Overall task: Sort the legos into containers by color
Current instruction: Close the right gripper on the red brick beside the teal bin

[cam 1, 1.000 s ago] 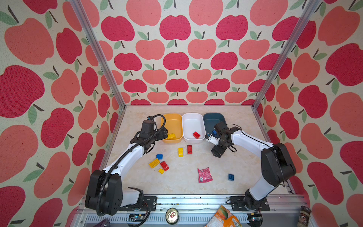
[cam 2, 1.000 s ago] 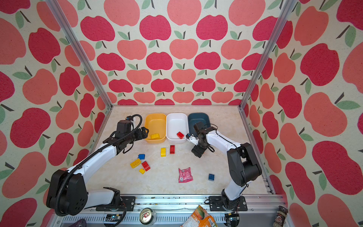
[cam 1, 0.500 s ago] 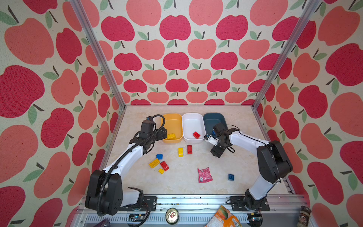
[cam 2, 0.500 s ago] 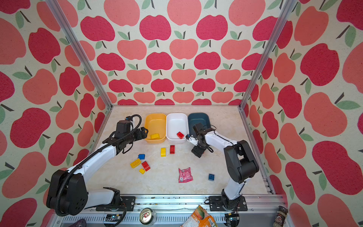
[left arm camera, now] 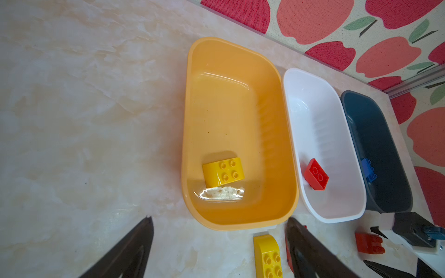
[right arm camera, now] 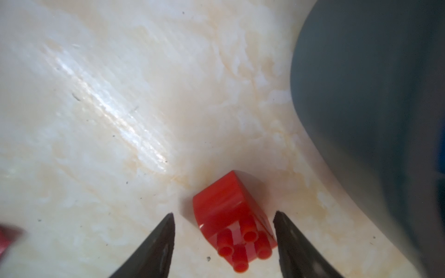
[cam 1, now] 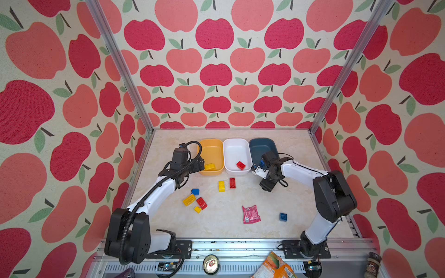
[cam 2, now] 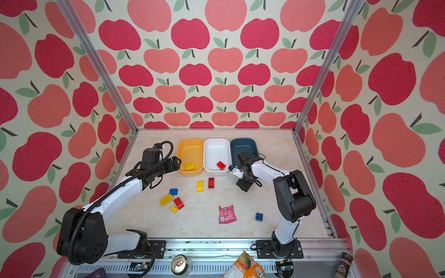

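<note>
Our left gripper [left arm camera: 219, 219] hangs with fingers spread wide, holding nothing, at the near end of the yellow-orange bin [cam 1: 212, 149], where one yellow brick [cam 1: 209, 166] lies. Next, the white bin [cam 1: 236, 151] holds a red brick [cam 1: 240, 165]. Just before the dark blue-grey bin [cam 1: 261, 146], our right gripper [right arm camera: 223, 214] straddles a second red brick [right arm camera: 221, 204], lying on its side on the tabletop [right arm camera: 120, 96]; its fingers stand narrow, a gap showing on one side.

Dark bin [right arm camera: 373, 96] blurred, cut off; blue brick [left arm camera: 368, 169] half hidden behind rim.
</note>
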`<state>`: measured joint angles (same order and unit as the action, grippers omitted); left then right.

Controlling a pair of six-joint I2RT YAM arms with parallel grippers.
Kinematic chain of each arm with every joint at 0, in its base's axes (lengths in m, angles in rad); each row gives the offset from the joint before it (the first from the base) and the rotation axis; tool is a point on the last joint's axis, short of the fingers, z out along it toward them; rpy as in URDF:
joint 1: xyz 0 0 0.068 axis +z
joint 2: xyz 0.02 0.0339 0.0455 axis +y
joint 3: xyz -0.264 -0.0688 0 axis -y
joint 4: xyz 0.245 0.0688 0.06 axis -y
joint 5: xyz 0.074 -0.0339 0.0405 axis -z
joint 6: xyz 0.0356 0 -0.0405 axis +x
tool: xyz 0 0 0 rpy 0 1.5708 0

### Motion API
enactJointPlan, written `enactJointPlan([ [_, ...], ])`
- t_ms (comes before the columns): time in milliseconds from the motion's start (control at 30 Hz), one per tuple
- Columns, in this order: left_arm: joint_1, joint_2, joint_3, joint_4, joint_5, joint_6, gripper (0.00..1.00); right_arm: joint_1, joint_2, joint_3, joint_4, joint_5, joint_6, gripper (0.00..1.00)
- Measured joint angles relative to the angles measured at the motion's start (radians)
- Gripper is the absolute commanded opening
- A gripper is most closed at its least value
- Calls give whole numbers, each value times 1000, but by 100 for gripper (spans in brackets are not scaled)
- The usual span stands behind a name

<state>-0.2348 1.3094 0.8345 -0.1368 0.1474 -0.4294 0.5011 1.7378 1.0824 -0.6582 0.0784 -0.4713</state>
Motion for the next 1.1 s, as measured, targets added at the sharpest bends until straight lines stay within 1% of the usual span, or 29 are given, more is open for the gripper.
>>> enactJointPlan([
  [167,1,-10,0,0,0,0,89,0,1,0,0,0,1,50],
  [567,3,-13,-6,0,0,0,89,1,12,0,-2,0,13,32],
  [767,3,-13,-6,0,0,0,89,3,11,0,-3,0,21,26],
  [1100,3,-13,-6,0,0,0,88,11,-24,0,-23,-6,64,24],
])
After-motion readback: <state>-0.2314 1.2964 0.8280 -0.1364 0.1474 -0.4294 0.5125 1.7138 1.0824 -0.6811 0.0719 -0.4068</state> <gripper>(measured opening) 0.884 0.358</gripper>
